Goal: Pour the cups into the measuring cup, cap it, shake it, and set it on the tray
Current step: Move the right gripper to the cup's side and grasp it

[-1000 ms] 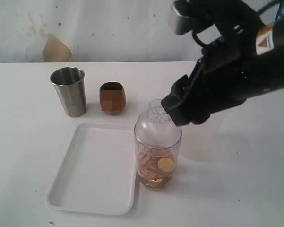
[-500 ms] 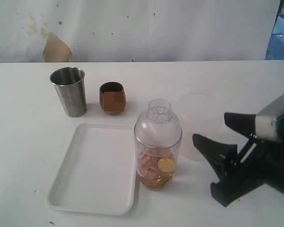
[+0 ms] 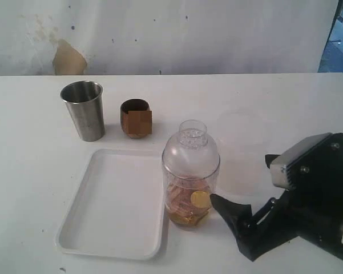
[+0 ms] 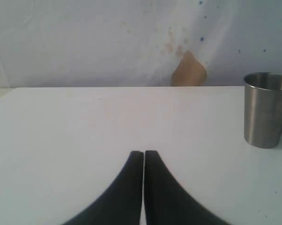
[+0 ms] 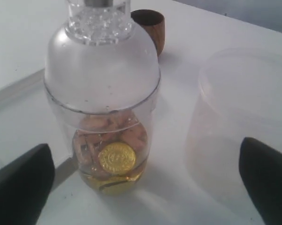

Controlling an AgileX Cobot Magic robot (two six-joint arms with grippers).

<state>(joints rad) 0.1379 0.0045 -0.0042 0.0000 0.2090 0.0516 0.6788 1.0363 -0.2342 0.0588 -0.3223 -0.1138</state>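
Now that I have left the lid (image 3: pixel 191 149) seated and swung my right gripper (image 3: pixel 240 178) low beside the capped measuring cup (image 3: pixel 190 188), jaws wide and empty, I judge shaking comes next, the cup standing on the table (image 3: pixel 34 114) just beside the tray (image 3: pixel 111 246).

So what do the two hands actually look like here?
Right hand: matte black, two curved fingers tapering to points, grey boxy housing above with two dark screws. Left hand: the same black curved, tapered fingers. No cables show.
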